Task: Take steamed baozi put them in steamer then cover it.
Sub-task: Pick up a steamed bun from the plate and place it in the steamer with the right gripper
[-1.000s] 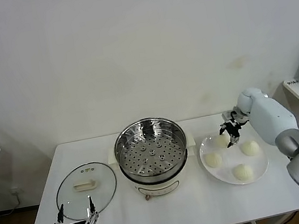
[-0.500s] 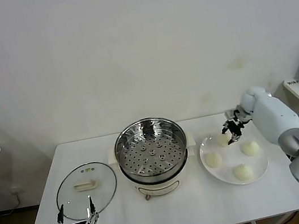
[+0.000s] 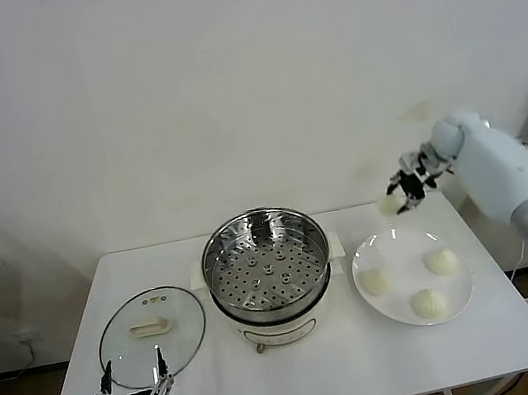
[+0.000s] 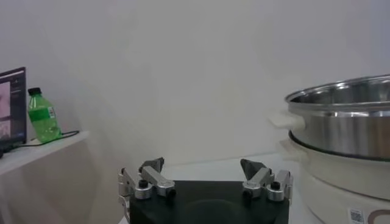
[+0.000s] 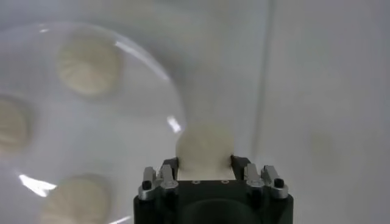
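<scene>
Holding one bun (image 5: 205, 148) pinched in my right tool (image 3: 403, 193) above the plate (image 3: 458, 282); it's soft, so gentle side squeeze. Left tool (image 3: 135, 393) open, idle.

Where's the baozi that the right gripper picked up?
In the head view, the baozi is held in the right gripper, lifted above the white plate's far edge, right of the steamer.

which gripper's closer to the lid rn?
Left. The left gripper hangs open at the table's front edge, just in front of the lid. The right gripper is far across, past the steamer, holding a baozi above the plate.
</scene>
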Motion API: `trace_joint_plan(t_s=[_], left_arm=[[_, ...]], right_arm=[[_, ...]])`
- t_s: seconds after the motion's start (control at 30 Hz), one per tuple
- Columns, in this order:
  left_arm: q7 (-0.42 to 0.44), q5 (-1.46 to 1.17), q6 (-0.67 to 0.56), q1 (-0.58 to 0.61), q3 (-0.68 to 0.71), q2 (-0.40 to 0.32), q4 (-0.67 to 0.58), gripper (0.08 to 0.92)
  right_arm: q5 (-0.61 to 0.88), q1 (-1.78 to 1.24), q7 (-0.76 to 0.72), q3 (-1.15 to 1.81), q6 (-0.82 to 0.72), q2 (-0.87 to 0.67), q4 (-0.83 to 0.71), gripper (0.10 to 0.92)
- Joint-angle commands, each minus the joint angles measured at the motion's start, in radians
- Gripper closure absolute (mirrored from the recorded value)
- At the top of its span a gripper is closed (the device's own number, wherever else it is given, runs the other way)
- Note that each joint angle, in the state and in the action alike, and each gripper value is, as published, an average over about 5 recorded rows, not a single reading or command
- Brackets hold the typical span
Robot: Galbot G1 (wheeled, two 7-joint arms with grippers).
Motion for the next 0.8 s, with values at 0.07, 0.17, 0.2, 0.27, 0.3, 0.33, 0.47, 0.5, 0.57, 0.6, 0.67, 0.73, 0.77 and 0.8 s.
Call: trace_joint_plan(t_s=[0.07, 0.17, 0.2, 0.27, 0.3, 0.33, 0.47, 0.5, 0.57, 0.6, 0.67, 0.73, 0.77, 0.8], left_arm=[[0.001, -0.005, -0.001, -0.011, -0.019, -0.004, 0.022, 0.177], [0.001, -0.007, 0.000, -0.015, -0.030, -0.008, 0.025, 0.177], [0.000, -0.007, 0.001, -0.017, -0.033, -0.010, 0.027, 0.177], [0.000, -0.007, 0.002, -0.022, -0.037, -0.014, 0.029, 0.177], [0.000, -0.007, 0.003, -0.024, -0.039, -0.017, 0.031, 0.177], [0.000, -0.006, 0.003, -0.025, -0.040, -0.019, 0.033, 0.177], [-0.001, -0.005, 0.002, -0.027, -0.045, -0.028, 0.038, 0.177], [-0.001, -0.005, 0.002, -0.027, -0.047, -0.030, 0.039, 0.177], [-0.001, -0.005, 0.000, -0.026, -0.052, -0.033, 0.040, 0.177], [-0.001, -0.006, 0.000, -0.026, -0.054, -0.034, 0.040, 0.177], [-0.001, -0.006, -0.001, -0.026, -0.059, -0.037, 0.040, 0.177], [-0.001, -0.006, -0.001, -0.026, -0.063, -0.041, 0.038, 0.177], [-0.001, -0.006, 0.000, -0.026, -0.064, -0.044, 0.037, 0.177], [-0.001, -0.006, 0.000, -0.026, -0.066, -0.046, 0.036, 0.177]], right_arm=[[0.173, 0.192, 0.003, -0.200, 0.006, 0.049, 0.106, 0.465], [0.228, 0.227, 0.006, -0.264, 0.004, 0.076, 0.168, 0.465], [0.244, 0.237, 0.007, -0.283, 0.003, 0.086, 0.189, 0.465], [0.272, 0.251, 0.010, -0.317, 0.002, 0.103, 0.232, 0.465], [0.283, 0.257, 0.011, -0.332, 0.003, 0.110, 0.253, 0.465], [0.294, 0.261, 0.012, -0.348, 0.006, 0.118, 0.270, 0.465], [0.341, 0.276, 0.018, -0.432, 0.019, 0.130, 0.339, 0.465], [0.352, 0.280, 0.020, -0.455, 0.022, 0.130, 0.356, 0.465], [0.372, 0.287, 0.024, -0.501, 0.033, 0.130, 0.384, 0.465], [0.378, 0.290, 0.026, -0.519, 0.040, 0.129, 0.395, 0.465], [0.385, 0.293, 0.032, -0.549, 0.054, 0.129, 0.416, 0.465], [0.389, 0.294, 0.038, -0.575, 0.066, 0.126, 0.439, 0.465], [0.391, 0.293, 0.041, -0.589, 0.071, 0.123, 0.454, 0.465], [0.392, 0.291, 0.044, -0.602, 0.076, 0.119, 0.467, 0.465]])
